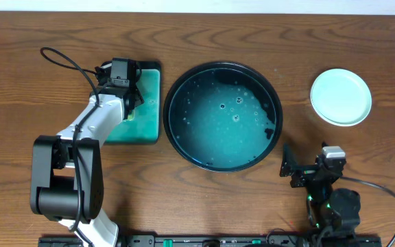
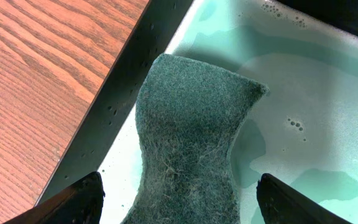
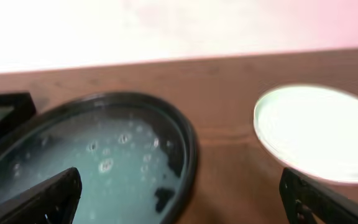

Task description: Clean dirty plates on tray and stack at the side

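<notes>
The large round black tray (image 1: 214,137) holds teal soapy water with bubbles; I see no plate in it. It also shows in the right wrist view (image 3: 188,149). A pale mint plate (image 1: 341,97) lies on the bare wood at the right, also seen in the right wrist view (image 3: 319,130); I cannot tell whether others lie under it. My left gripper (image 1: 130,96) is open over a green scouring pad (image 2: 191,130), fingers (image 2: 179,199) apart from it on both sides. My right gripper (image 1: 300,168) is open and empty (image 3: 182,199), raised between tray and plate.
The scouring pad lies in a smaller rectangular black-edged teal tray (image 1: 149,130) left of the round tray, its dark rim (image 2: 123,81) beside bare wood. A black cable (image 1: 64,60) loops at the far left. Arm bases stand along the front edge.
</notes>
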`<state>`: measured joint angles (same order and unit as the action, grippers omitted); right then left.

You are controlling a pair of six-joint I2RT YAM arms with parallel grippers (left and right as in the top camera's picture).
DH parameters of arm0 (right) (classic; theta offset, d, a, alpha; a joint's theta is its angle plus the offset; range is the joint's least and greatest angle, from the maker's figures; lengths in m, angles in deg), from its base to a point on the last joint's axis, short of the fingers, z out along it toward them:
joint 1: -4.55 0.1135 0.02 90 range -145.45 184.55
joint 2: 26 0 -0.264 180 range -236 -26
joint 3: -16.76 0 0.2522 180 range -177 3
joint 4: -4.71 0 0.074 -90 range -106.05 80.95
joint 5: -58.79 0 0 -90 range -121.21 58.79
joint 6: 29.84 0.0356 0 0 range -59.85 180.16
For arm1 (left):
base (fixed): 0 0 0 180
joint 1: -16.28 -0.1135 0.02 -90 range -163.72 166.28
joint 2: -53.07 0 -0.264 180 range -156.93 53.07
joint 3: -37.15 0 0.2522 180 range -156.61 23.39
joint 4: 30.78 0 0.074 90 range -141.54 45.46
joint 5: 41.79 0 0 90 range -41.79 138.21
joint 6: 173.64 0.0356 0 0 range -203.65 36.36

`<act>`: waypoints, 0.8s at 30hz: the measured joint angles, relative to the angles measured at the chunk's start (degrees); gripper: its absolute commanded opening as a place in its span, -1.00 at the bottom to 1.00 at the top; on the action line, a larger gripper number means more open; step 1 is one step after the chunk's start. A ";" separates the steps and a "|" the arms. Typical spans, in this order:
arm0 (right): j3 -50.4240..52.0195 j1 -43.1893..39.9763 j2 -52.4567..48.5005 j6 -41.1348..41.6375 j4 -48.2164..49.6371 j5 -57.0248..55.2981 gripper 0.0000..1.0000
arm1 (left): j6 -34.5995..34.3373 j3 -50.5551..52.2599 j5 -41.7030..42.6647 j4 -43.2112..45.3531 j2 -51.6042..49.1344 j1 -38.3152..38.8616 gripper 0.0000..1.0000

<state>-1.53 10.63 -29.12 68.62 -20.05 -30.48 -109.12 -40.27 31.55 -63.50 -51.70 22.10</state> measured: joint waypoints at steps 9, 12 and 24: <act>3.91 -0.94 2.29 -1.31 7.50 -0.02 0.99 | 0.00 0.00 0.00 0.00 0.00 0.00 0.58; 3.98 -0.94 2.29 -2.38 7.32 0.00 0.98 | 0.00 0.00 0.00 -0.02 0.00 0.00 0.58; 3.98 -0.94 2.29 -4.46 6.86 0.39 0.99 | 0.00 0.00 0.00 0.00 0.00 0.00 0.58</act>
<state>2.44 9.69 -26.82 64.17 -13.19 -30.09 -109.12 -40.27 31.55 -63.50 -51.70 22.10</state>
